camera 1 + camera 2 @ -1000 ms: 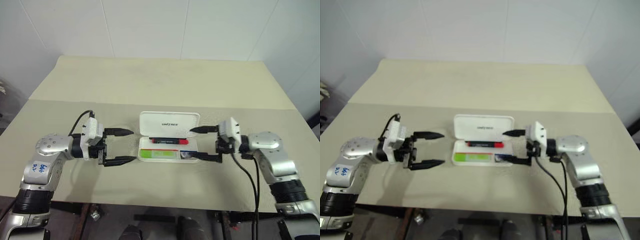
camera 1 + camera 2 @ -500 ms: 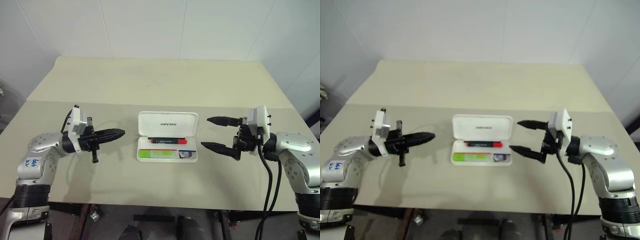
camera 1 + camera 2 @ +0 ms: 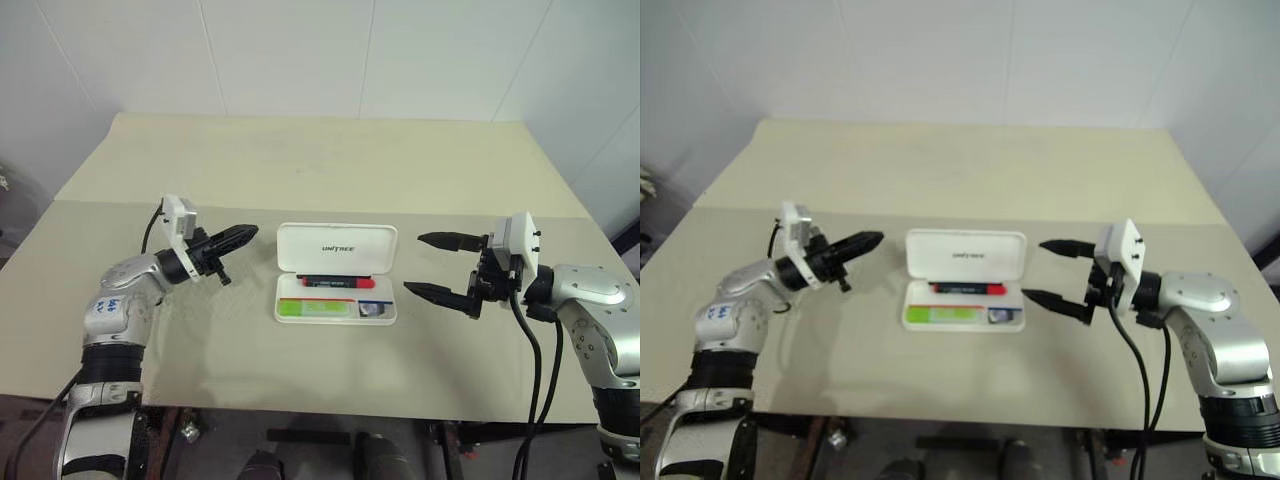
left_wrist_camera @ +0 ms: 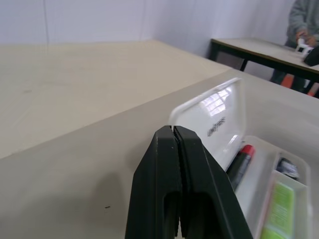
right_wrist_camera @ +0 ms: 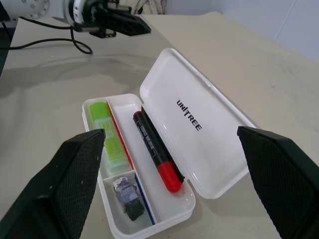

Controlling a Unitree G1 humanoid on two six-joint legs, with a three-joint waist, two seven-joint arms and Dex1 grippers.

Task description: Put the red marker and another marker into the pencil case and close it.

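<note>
With both markers in the pencil case (image 3: 336, 283), we should push its lid down gently using our pinched-shut left gripper (image 3: 243, 235), right gripper (image 3: 428, 265) wide.

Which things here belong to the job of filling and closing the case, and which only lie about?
Belong to the job:
- pencil case, lid open
- red marker, inside it
- green highlighter, inside it

Lying about:
- small dark object in the case's corner compartment
- table itself
</note>
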